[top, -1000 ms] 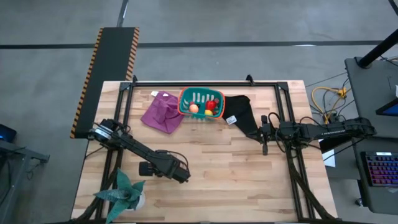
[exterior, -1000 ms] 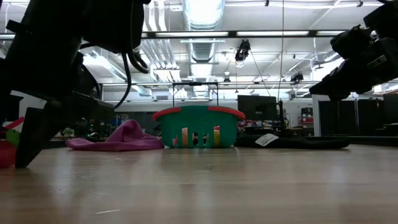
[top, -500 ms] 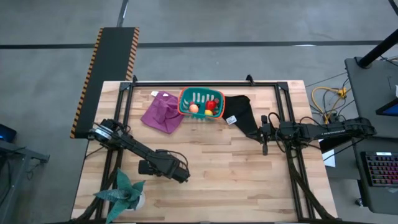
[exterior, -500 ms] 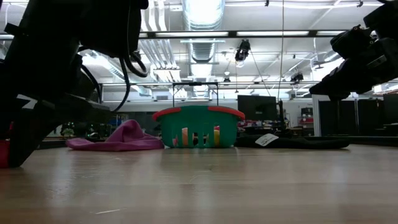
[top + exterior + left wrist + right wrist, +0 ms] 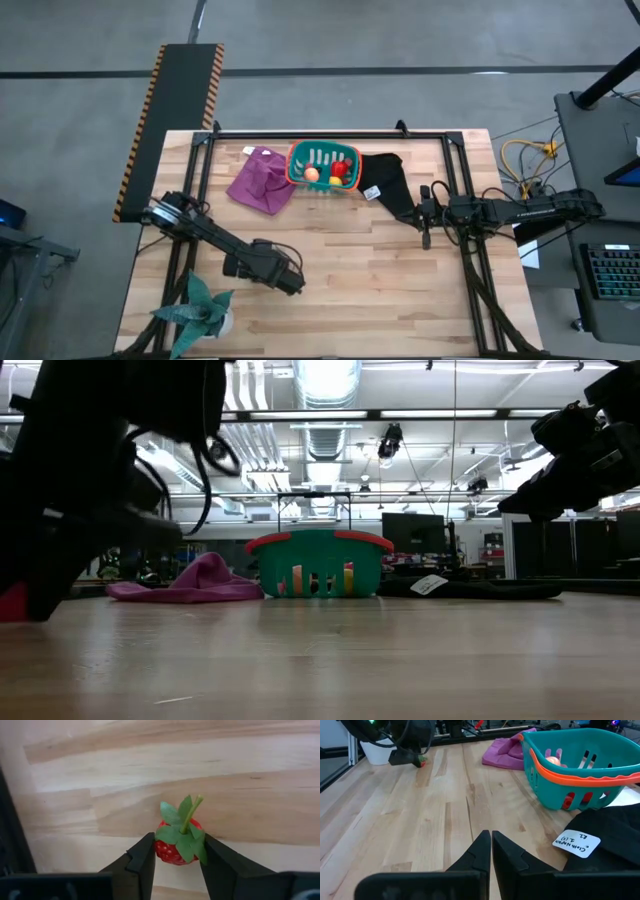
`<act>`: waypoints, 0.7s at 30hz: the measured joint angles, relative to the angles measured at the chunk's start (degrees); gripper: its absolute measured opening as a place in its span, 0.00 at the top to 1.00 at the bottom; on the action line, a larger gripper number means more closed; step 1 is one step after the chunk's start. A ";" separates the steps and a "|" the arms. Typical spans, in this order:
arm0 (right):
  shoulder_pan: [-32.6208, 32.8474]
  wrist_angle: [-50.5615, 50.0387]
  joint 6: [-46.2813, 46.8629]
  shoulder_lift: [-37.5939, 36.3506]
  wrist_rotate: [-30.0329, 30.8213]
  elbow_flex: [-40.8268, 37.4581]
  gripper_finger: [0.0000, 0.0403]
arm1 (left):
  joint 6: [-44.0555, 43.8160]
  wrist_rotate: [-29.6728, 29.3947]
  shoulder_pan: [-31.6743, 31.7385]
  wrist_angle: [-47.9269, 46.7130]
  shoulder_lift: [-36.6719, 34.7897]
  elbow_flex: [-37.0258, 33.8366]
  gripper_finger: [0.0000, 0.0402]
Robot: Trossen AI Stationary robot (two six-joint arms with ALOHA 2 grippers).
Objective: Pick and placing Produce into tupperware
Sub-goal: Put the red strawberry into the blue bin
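Note:
A small red toy strawberry (image 5: 172, 851) with green leaves and a stem lies on the wooden table near its front left. My left gripper (image 5: 177, 860) points down over it and is shut on it; the right wrist view shows the gripper (image 5: 417, 760) far off. The teal tupperware (image 5: 325, 167) with the orange rim stands at the far middle of the table. It holds an orange-peach ball (image 5: 312, 173) and a red piece (image 5: 340, 169). My right gripper (image 5: 491, 847) waits shut and empty at the table's right side. My left gripper pinches the strawberry's red body (image 5: 165, 852) between its two fingers, one on each side, just under the leaves. The fingers come from above, pointing steeply down. The strawberry sits on the table with its stem (image 5: 190, 812) pointing up.
A purple cloth (image 5: 260, 180) lies left of the tupperware and a black cloth (image 5: 390, 185) with a white tag (image 5: 576, 843) right of it. A green spiky plant (image 5: 200, 310) stands at the front left corner, close to my left arm.
My left gripper has stayed over the strawberry and its fingers have closed in on it; in the low view the dark finger has shifted toward the red fruit. The strawberry has stayed on the table.

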 joint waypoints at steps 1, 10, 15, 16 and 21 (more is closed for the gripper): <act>0.00 0.00 0.00 0.00 0.00 0.00 0.98 | 0.57 -0.50 0.01 -0.07 -0.28 0.42 0.72; 0.00 0.00 0.22 0.00 0.04 0.00 0.98 | 4.11 -13.83 0.04 -0.12 -5.94 2.06 0.72; 0.00 -0.24 1.00 -0.07 0.04 0.00 0.98 | 6.55 -27.66 0.04 4.43 -10.78 1.86 0.72; 0.00 -0.38 1.43 -0.07 0.01 0.00 0.98 | 7.14 -30.61 0.04 5.94 -11.74 1.76 0.72; 0.00 -0.46 3.23 -0.07 -0.04 0.00 0.98 | 15.41 -41.80 0.08 14.64 -16.34 1.22 0.72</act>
